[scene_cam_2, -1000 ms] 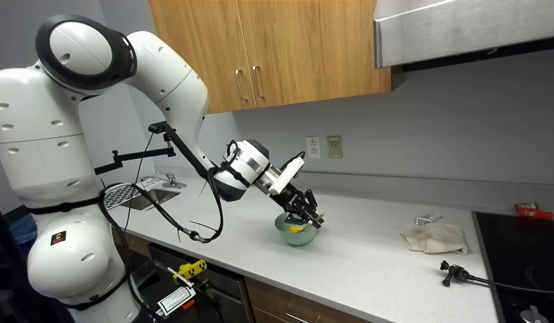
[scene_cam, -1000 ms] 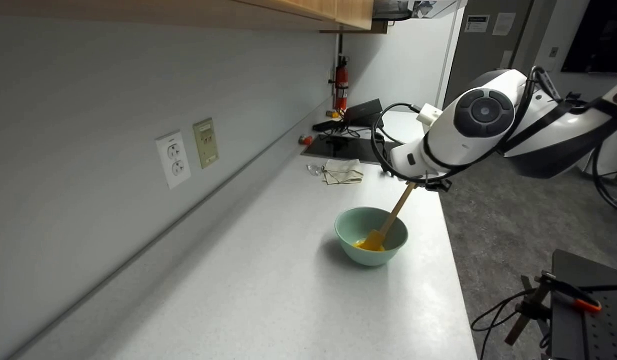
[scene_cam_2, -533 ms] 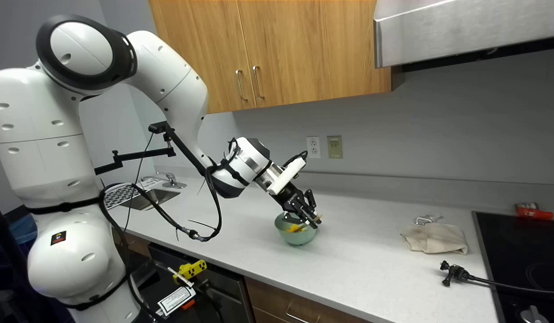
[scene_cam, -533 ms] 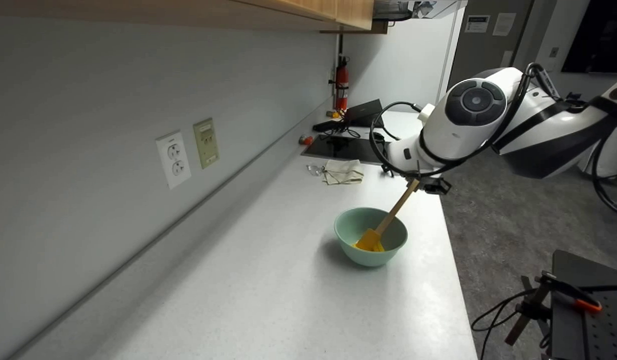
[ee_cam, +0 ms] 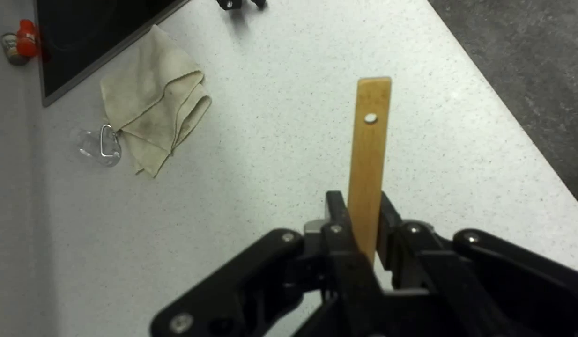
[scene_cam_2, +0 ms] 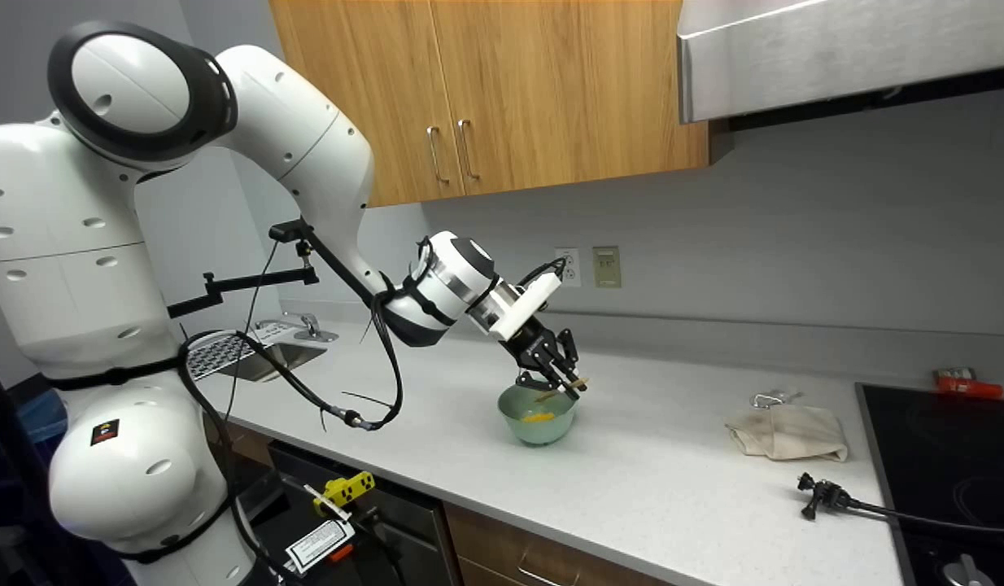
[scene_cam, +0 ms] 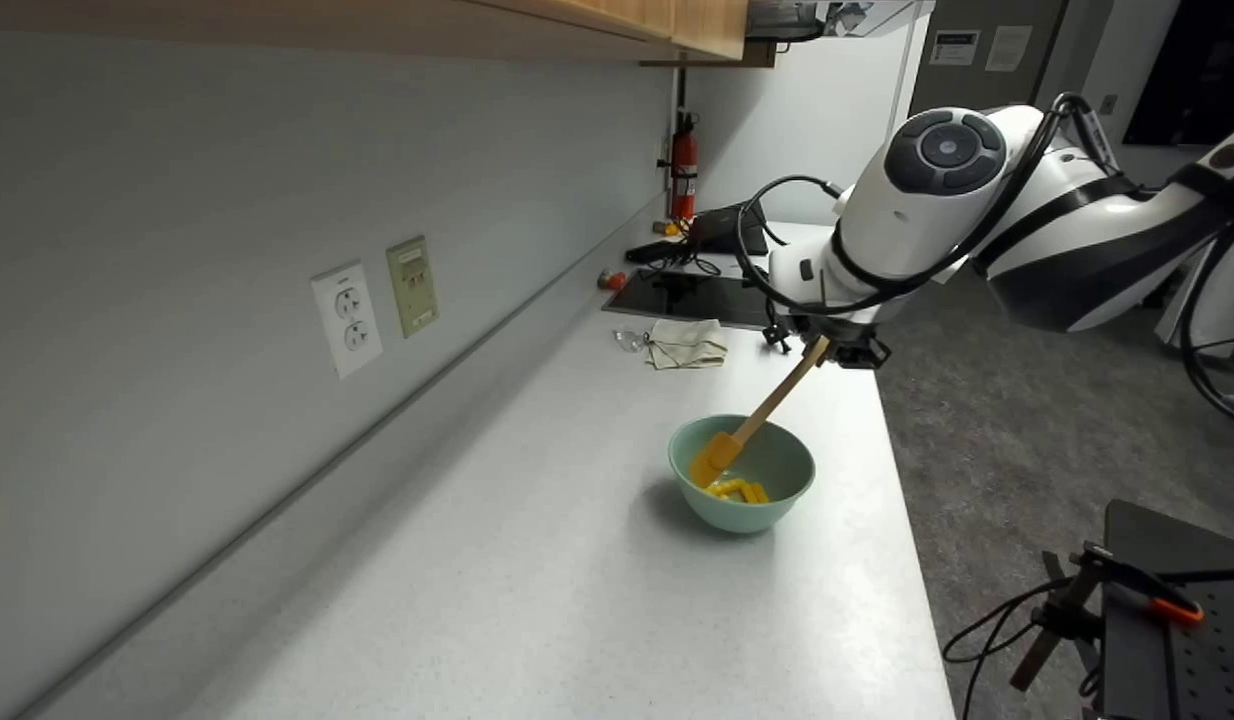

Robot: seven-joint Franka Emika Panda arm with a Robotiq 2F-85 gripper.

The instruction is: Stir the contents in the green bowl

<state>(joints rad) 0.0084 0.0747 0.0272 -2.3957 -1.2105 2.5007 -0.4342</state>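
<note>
In an exterior view the green bowl point(scene_cam: 742, 516) stands upright on the white countertop point(scene_cam: 537, 600), yellow contents point(scene_cam: 747, 492) lying low inside it. A spatula point(scene_cam: 764, 414) slants into the bowl, its orange head point(scene_cam: 715, 458) by the contents; whether they touch I cannot tell. Above and beyond, the gripper point(ee_cam: 362, 201) pinches the wooden handle point(ee_cam: 369, 150). Farther back come a beige cloth point(scene_cam: 687, 343), the black cooktop point(scene_cam: 682, 297) and a red fire extinguisher point(scene_cam: 683, 170).

spatula point(ee_cam: 369, 154): lower part hidden by fingers point(ee_cam: 336, 208) in wrist view
contents point(scene_cam: 739, 491): below fingers, partly behind near wall of green bowl point(scene_cam: 737, 517); too small to count
stovetop point(ee_cam: 83, 37): ahead-left of fingers, cut by wrist view's top edge
black mount point(ee_cam: 229, 4): ahead of fingers, same cut
</note>
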